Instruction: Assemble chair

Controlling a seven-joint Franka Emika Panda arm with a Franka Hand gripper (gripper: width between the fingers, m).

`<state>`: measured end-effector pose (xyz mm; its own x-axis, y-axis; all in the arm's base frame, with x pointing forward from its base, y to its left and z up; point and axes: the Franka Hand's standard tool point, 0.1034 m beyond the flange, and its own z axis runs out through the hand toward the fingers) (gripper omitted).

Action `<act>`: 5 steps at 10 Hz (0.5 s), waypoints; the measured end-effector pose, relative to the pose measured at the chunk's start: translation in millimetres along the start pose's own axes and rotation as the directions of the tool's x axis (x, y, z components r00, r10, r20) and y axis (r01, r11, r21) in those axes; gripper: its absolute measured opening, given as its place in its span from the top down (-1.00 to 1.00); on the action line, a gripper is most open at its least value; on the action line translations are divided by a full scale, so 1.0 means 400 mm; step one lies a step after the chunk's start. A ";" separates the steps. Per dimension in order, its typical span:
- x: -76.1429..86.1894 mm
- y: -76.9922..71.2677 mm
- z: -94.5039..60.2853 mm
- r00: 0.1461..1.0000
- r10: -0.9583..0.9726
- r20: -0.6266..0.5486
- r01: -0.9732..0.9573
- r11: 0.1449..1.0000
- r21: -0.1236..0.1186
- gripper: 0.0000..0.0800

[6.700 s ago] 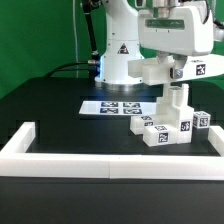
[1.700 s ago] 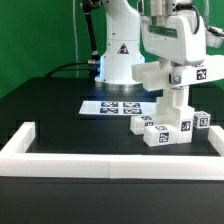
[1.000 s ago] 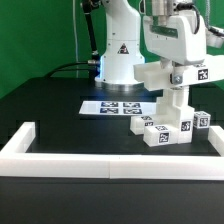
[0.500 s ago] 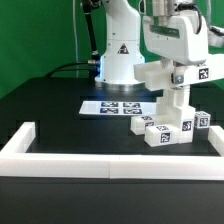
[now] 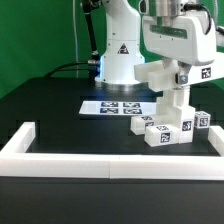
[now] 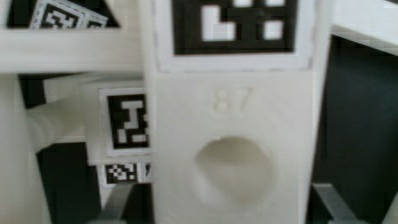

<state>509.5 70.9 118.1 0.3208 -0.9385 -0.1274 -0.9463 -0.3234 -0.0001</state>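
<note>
My gripper [image 5: 181,72] hangs at the exterior view's upper right, shut on a flat white chair part [image 5: 160,74] that bears a black-and-white tag [image 5: 204,72]. The part hovers just above the partly built chair [image 5: 176,104], a white upright block standing on tagged pieces [image 5: 164,131]; whether they touch I cannot tell. In the wrist view the held slab [image 6: 235,110] fills the middle, with a tag [image 6: 240,24] and an oval recess. A grey finger [image 6: 153,205] presses each side of it, around my gripper [image 6: 242,206]. More tagged white pieces [image 6: 121,120] lie behind.
A long low white rail [image 5: 110,160] borders the black table at the front and both sides. The marker board [image 5: 112,106] lies flat near the robot base [image 5: 118,62]. A small tagged block [image 5: 203,119] stands to the exterior view's right of the chair.
The held part and its tag have shifted slightly toward the exterior view's right and a little down. The grip has stayed the same.
</note>
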 end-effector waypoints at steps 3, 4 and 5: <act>0.002 -0.006 -0.005 0.999 -0.047 -0.001 0.047 0.999 0.005 0.28; 0.003 -0.008 -0.007 0.999 -0.046 -0.001 0.046 0.999 0.006 0.28; 0.002 -0.008 -0.006 0.999 -0.044 0.000 0.044 0.999 0.007 0.28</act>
<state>512.9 70.7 120.5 0.3624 -0.9233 -0.1270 -0.9314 -0.3638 -0.0126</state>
